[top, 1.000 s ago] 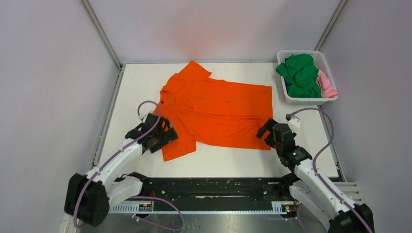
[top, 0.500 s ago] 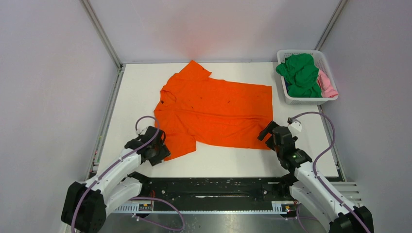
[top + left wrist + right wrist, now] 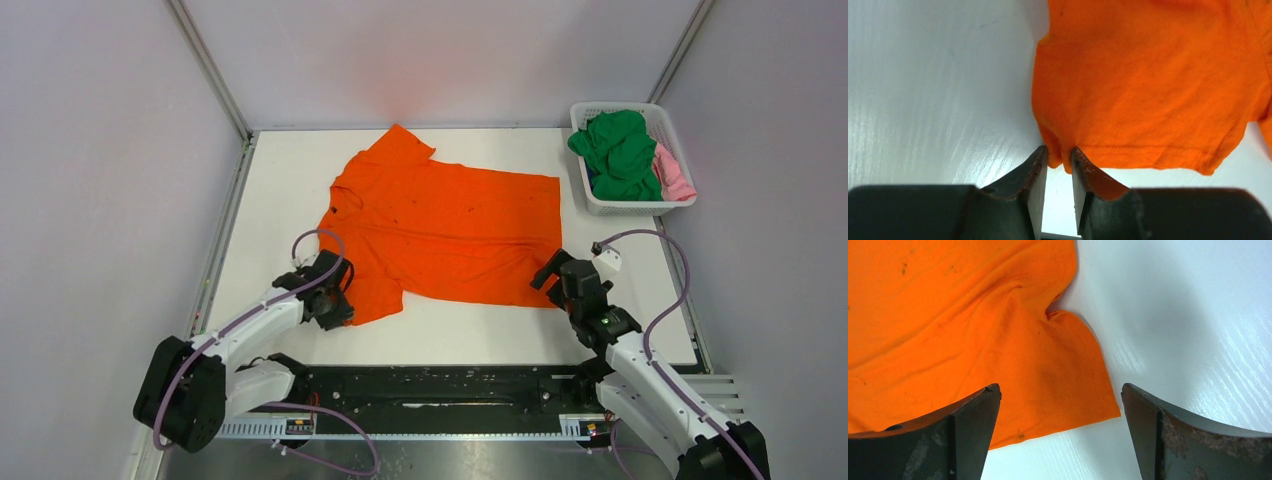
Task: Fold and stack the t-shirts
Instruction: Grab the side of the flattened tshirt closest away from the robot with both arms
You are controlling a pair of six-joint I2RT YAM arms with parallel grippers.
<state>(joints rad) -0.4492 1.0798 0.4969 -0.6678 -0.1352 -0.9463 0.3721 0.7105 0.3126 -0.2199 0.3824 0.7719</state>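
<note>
I find the shirt [image 3: 450, 225] spread flat, long axis left to right, its near-left sleeve hem pinched in the nearly closed left gripper [image 3: 1059, 151], its near-right corner (not gripped) between the wide-open, empty right gripper [image 3: 1059, 390].

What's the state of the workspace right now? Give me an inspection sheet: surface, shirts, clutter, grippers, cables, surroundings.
Surface: white table, glossy.
Job's things: orange t-shirt spread flat, dark specks on it; green t-shirt and pink t-shirt bundled in the white basket at the far right corner.
Clutter: nothing seen.
Grippers: left gripper closed on the orange t-shirt's near sleeve hem; right gripper open, straddling its bottom-hem corner.
Cables: purple cables loop above both arms.
Surroundings: plain pale walls, metal frame posts.
</note>
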